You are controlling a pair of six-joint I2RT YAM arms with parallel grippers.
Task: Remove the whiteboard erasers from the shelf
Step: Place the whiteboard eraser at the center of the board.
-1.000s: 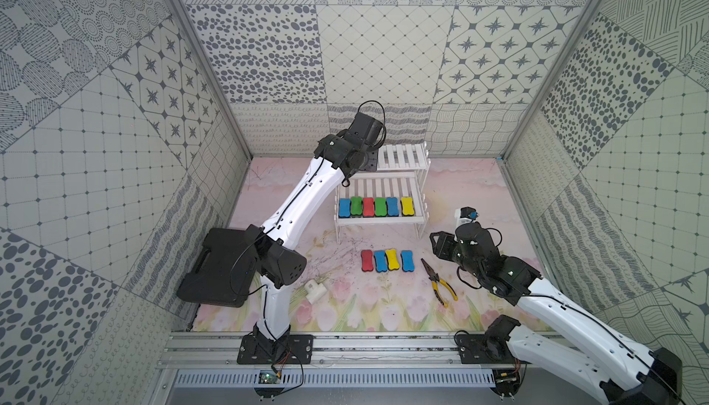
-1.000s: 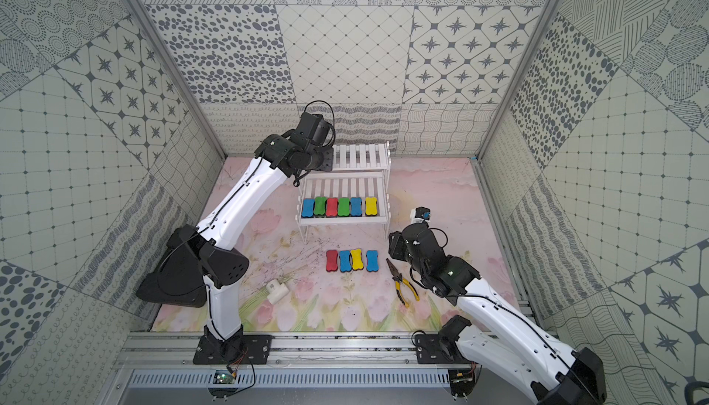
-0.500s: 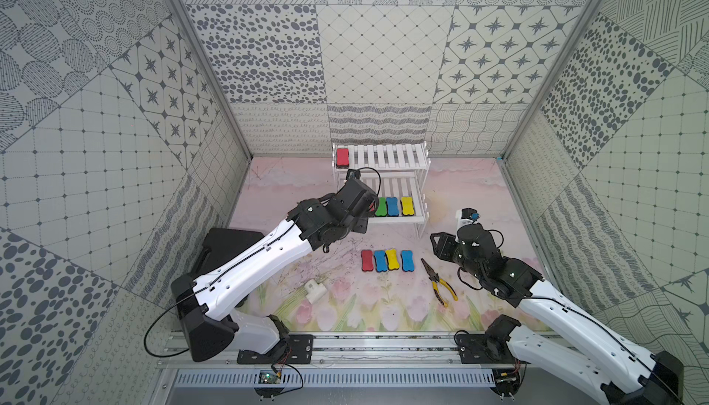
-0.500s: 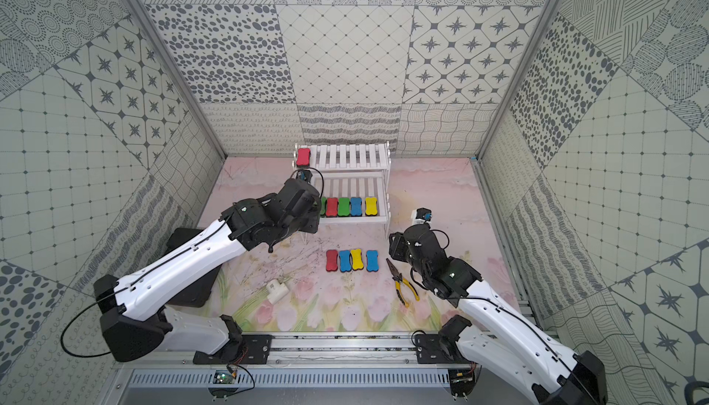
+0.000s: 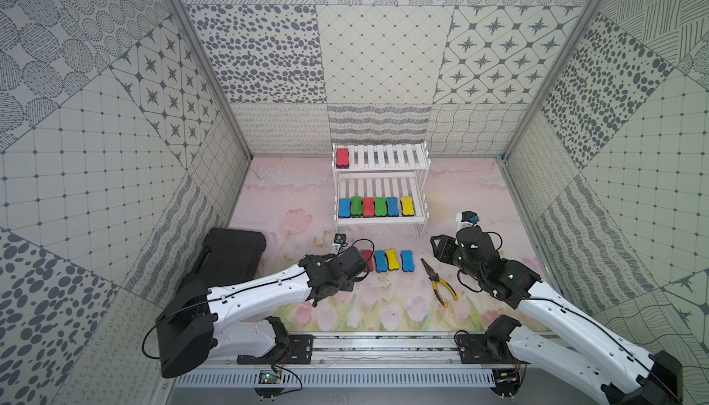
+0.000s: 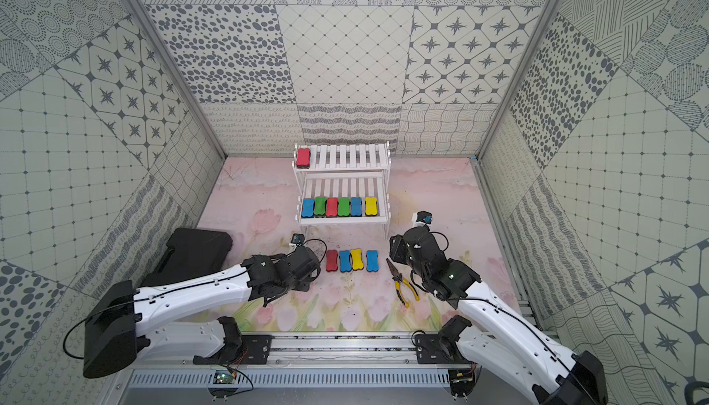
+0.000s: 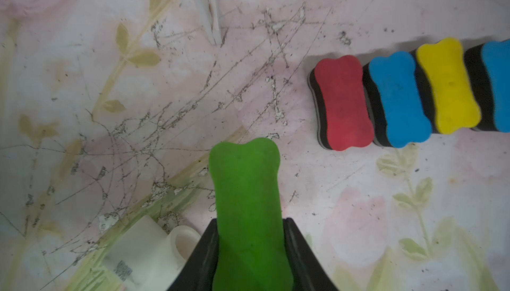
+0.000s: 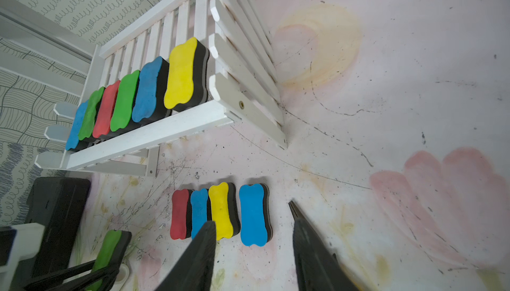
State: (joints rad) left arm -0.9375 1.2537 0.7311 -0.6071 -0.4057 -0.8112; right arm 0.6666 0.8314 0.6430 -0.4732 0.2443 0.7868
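The shelf (image 5: 380, 221) stands at the back of the mat. One red eraser (image 5: 342, 157) lies on its upper tier, and several erasers (image 5: 376, 206) line its lower tier. Red, blue, yellow and blue erasers (image 5: 388, 260) sit in a row on the mat in front. My left gripper (image 7: 249, 220) is shut on a green eraser (image 7: 247, 193), low over the mat just left of that row. My right gripper (image 8: 254, 248) hangs open and holds nothing, above the right end of the row.
Yellow-handled pliers (image 5: 437, 284) lie on the mat right of the row, below my right gripper (image 5: 441, 249). A black case (image 5: 234, 255) rests at the left wall. A small white block (image 7: 149, 256) sits on the mat right beside my left fingers.
My left arm has swung from the shelf's upper tier down to the mat left of the row, carrying the green eraser. The right arm has stayed still.
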